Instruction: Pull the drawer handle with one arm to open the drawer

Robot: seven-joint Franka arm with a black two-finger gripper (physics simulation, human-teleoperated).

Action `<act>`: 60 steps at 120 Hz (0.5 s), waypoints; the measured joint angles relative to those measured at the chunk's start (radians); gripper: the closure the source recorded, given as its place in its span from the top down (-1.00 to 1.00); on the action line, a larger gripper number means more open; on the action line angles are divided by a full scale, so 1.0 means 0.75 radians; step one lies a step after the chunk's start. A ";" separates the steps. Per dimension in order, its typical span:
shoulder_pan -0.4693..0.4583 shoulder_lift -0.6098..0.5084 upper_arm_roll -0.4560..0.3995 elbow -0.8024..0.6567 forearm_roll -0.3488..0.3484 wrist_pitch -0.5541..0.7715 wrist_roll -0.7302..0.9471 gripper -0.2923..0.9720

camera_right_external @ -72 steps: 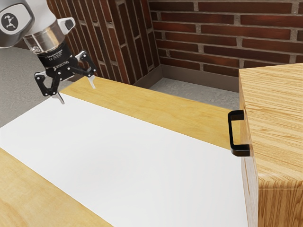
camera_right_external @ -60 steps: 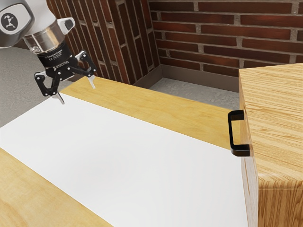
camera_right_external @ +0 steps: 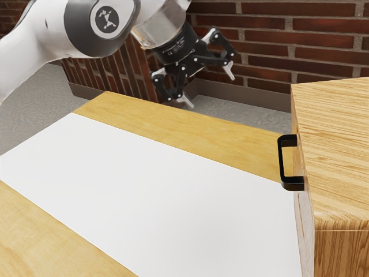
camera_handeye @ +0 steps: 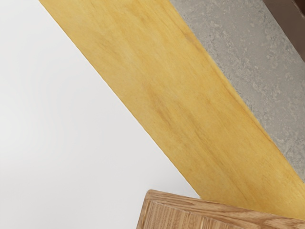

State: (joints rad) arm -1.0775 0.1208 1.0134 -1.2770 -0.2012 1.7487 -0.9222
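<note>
A light wooden drawer cabinet (camera_right_external: 334,150) stands on the table at the exterior view's right, and its top corner (camera_handeye: 200,212) shows in the wrist view. A black U-shaped handle (camera_right_external: 286,163) sticks out of its front face toward the arm. My gripper (camera_right_external: 206,88) hangs in the air over the table's far edge, well to the left of the handle and higher than it. Its two fingers are spread wide with nothing between them. The drawer front sits flush with the cabinet.
The wooden table (camera_right_external: 190,130) carries a wide white mat (camera_right_external: 144,190) between the arm and the cabinet. Behind the table is a brick wall (camera_right_external: 277,40) and a grey floor (camera_right_external: 242,109).
My arm has swung from the exterior view's far left toward the right and slightly up, along the table's far edge. The gripper stays open. The cabinet and handle are unchanged.
</note>
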 joint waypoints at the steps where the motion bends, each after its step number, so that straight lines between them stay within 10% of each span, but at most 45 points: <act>1: 0.008 0.010 0.000 -0.002 -0.018 0.013 0.001 0.53; 34: 0.060 0.024 -0.181 -0.096 -0.315 0.231 0.017 0.53; 60: 0.097 -0.359 -0.267 -0.264 -0.134 0.176 0.044 0.53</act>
State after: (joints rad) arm -1.0050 -0.1484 0.8128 -1.4746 -0.3013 1.8807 -0.8894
